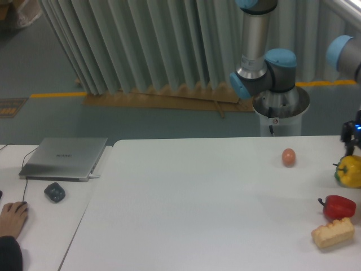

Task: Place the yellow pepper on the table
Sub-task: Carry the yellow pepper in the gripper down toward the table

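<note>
The yellow pepper (pixel 350 171) is at the far right edge of the view, seen against the white table (pixel 197 203). It is glossy and lobed. My gripper (pixel 351 151) comes down from the right edge onto the pepper's top and is shut on it. The gripper is dark with a small blue light, and the frame edge partly cuts it off. I cannot tell whether the pepper touches the tabletop.
A brown egg (pixel 289 157) lies left of the pepper. A red pepper (pixel 339 206) and a pale bread-like block (pixel 333 232) sit in front of it. The arm's base (pixel 280 107) stands behind the table. A laptop (pixel 64 158), mouse (pixel 54 192) and a person's hand (pixel 11 217) are on the left desk.
</note>
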### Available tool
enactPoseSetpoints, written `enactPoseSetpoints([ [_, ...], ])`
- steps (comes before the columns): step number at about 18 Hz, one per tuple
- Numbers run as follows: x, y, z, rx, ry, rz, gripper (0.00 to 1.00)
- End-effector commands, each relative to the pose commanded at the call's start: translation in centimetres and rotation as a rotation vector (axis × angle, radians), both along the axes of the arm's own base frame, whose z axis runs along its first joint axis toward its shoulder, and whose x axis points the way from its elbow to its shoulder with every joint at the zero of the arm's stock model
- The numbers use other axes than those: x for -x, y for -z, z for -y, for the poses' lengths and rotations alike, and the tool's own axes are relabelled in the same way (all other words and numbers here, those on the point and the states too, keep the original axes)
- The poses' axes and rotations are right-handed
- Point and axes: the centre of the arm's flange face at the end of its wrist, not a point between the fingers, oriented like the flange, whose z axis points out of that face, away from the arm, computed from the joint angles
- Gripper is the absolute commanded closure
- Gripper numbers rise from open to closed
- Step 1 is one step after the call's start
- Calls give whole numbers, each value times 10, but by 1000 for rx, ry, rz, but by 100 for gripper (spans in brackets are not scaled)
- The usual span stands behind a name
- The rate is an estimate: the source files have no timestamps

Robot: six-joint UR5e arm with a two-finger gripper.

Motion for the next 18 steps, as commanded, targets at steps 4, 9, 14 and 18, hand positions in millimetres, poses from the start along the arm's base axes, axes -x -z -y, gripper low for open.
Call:
enactPoseSetpoints([
  [4, -44, 1, -46, -4, -59, -9, 64],
  [9, -85, 2, -77, 1, -79, -11, 64],
  [14, -114, 19, -90, 117, -3, -78, 64],
  [18, -124, 23, -97, 143, 17, -97, 64],
])
